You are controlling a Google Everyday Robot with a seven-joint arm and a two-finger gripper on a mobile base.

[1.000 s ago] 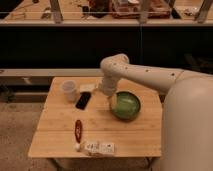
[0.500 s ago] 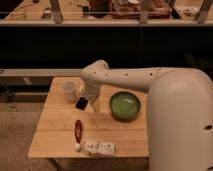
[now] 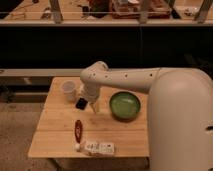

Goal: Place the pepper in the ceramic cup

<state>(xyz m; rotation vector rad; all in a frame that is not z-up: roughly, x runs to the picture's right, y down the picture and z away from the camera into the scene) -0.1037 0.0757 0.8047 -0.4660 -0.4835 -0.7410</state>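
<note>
- The wooden table [image 3: 50, 142] stands in front of a dark counter, and everything below sits on its top.
- The ceramic cup [image 3: 68, 90] is a small plain white one. It stands upright near the far left corner with its mouth facing up, and I can't see into it from here.
- The pepper [image 3: 78, 130] is slender and dark red. It lies flat on the boards toward the near edge, pointing roughly front to back, well apart from the cup and not in it.
- A small white blob [image 3: 77, 147] sits right at the pepper's near end; I can't tell whether the two touch.
- A black phone [image 3: 81, 103] lies just to the right of the cup, between the cup and the arm.
- The gripper [image 3: 94, 106] hangs down from the bent wrist, some way above the table. It is just right of the phone, left of the bowl, and farther back than the pepper. Whether it is spread or closed I cannot tell; nothing shows in its hold.
- A white-capped bottle [image 3: 100, 148] lies on its side by the near edge, right of the pepper.
- A green bowl [image 3: 125, 105] sits on the right side of the table.
- The robot's white arm [image 3: 130, 80] reaches in from the right, over the bowl.
</note>
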